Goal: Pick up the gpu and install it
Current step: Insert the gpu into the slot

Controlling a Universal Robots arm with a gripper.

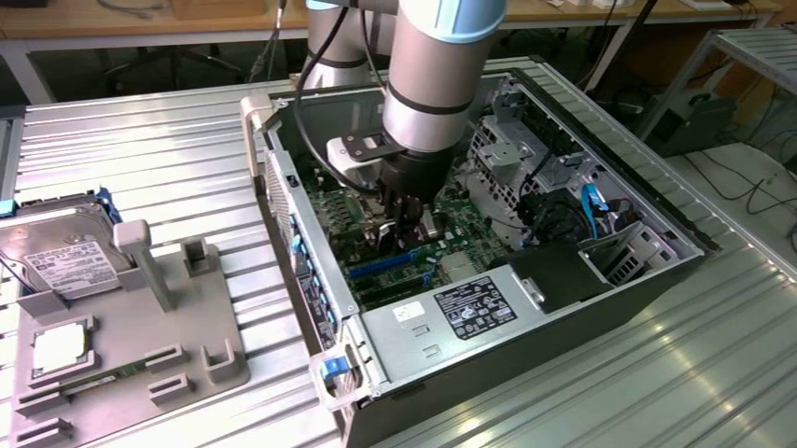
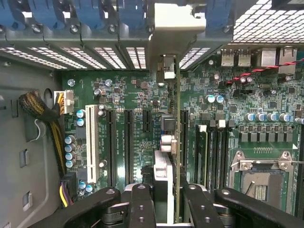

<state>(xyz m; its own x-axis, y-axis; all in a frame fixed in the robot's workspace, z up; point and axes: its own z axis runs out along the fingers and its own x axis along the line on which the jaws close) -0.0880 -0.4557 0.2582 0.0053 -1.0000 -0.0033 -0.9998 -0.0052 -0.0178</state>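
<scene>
The gpu [image 2: 178, 142] appears edge-on in the wrist view as a thin green card. Its silver end bracket [image 2: 171, 28] sits up against the case's rear slot openings. A pale cooler part [image 2: 162, 175] shows on one face. My gripper [image 2: 169, 197] is shut on the card, one black finger [image 2: 142, 204] on each side. The card hangs upright just over the motherboard [image 2: 142, 90], in line with a black expansion slot [image 2: 183, 137]; whether it touches the slot I cannot tell. In the exterior view my gripper [image 1: 409, 217] reaches down inside the open computer case [image 1: 648, 233] with the gpu [image 1: 424, 229] in it.
Other black slots [image 2: 128, 142] and a white slot [image 2: 91, 142] lie beside the card, with memory slots and the CPU socket [image 2: 259, 178] on the other side. A yellow-black cable bundle [image 2: 42, 111] runs along the case wall. The power supply [image 1: 473, 308] is close. A grey fixture [image 1: 187, 327] outside holds a hard drive [image 1: 62, 261].
</scene>
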